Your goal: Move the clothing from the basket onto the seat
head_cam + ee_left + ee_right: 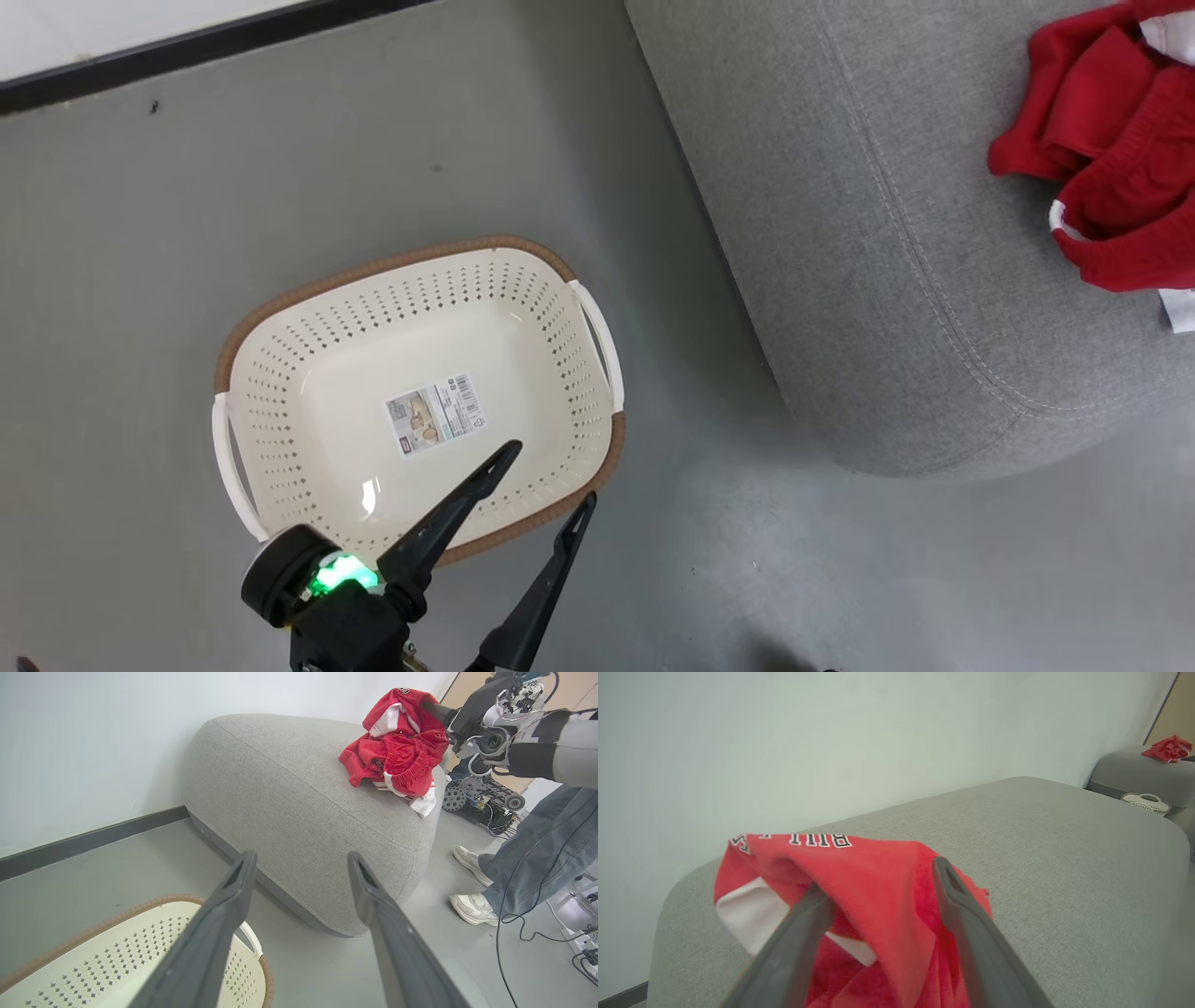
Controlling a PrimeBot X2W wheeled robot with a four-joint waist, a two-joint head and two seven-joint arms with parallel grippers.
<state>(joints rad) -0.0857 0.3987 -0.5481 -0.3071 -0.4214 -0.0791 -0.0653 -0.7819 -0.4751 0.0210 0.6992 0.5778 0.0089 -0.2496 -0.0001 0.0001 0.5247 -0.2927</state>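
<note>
Head: steeply down on cream perforated plastic basket (280, 420), centre-left.
Left wrist: low, towards large grey fabric seat (289, 788).
Right wrist: close on bright red clothing (887, 891).
Shared: seat, clothing.

clothing (1111, 149): cut by rt edge, head view
lettering (817, 840): partly folded away, can't read whole
basket label (436, 415): print too small
person (551, 858): legs + shoes only, rest cut
</note>
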